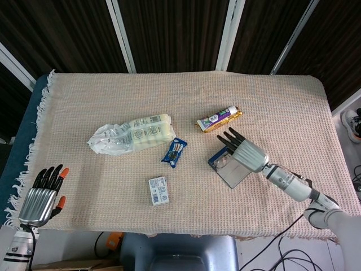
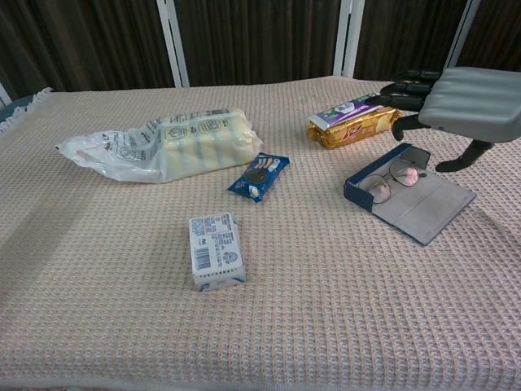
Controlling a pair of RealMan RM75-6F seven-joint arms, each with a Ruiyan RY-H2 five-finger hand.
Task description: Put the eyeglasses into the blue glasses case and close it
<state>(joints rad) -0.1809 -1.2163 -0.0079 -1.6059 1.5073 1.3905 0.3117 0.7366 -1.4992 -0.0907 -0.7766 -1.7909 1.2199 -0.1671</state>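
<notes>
Counter: covered by a beige waffle-weave cloth [image 2: 342,326], fringe along its left edge.
Blue glasses case [image 2: 411,201]: open, lying flat in the right half of the counter, grey inner flap turned toward the near-right corner.
Thin-rimmed round eyeglasses [image 2: 392,179]: resting in the open case at its blue end, lenses over the far-left part of the lining.
Right hand [image 2: 464,104]: raised above the case, clear of it; fingers [image 1: 230,137] stretched out and apart, holding nothing.
Left hand [image 1: 40,195]: over the near-left corner of the counter, palm down; fingers spread, empty. Seen in head view only.
Clear bag of pale yellow rolls [image 2: 163,147]: left of centre, toward the far edge.
Small blue cookie packet [image 2: 259,175]: centre of the counter, near the bag.
White printed carton [image 2: 216,249]: nearer the front edge, left of the case.
White-and-purple tube on a gold wrapper [image 2: 352,118]: just behind the case, toward the far edge.
</notes>
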